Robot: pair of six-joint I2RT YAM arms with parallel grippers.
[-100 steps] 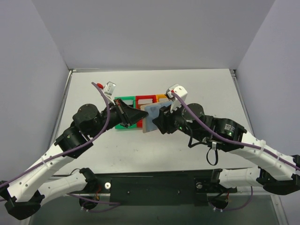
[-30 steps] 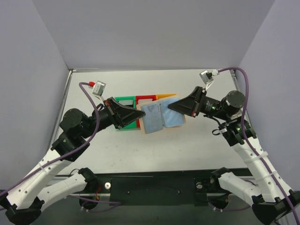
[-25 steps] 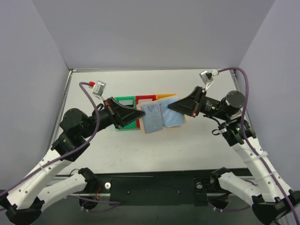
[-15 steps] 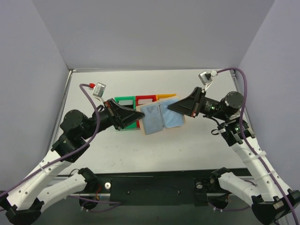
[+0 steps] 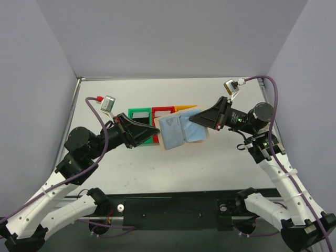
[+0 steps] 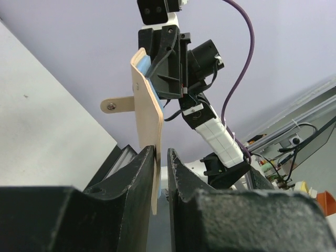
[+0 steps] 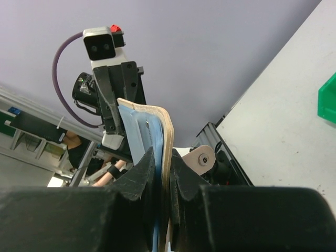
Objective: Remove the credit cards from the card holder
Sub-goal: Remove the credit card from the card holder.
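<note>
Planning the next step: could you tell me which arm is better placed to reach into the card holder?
Probably the left: the right gripper is clamped on the open card holder, supporting it, while the left gripper stands open around its other edge.

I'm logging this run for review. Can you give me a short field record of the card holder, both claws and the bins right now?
card holder: spread open, blue inner panels up, held in the air above the bins
right claw: shut on the card holder's right half
left claw: jaws slightly apart around the holder's left edge, with a gap showing beside one finger
bins: green bin, red bin and orange bin in a row, partly hidden under the holder
table: light grey
</note>
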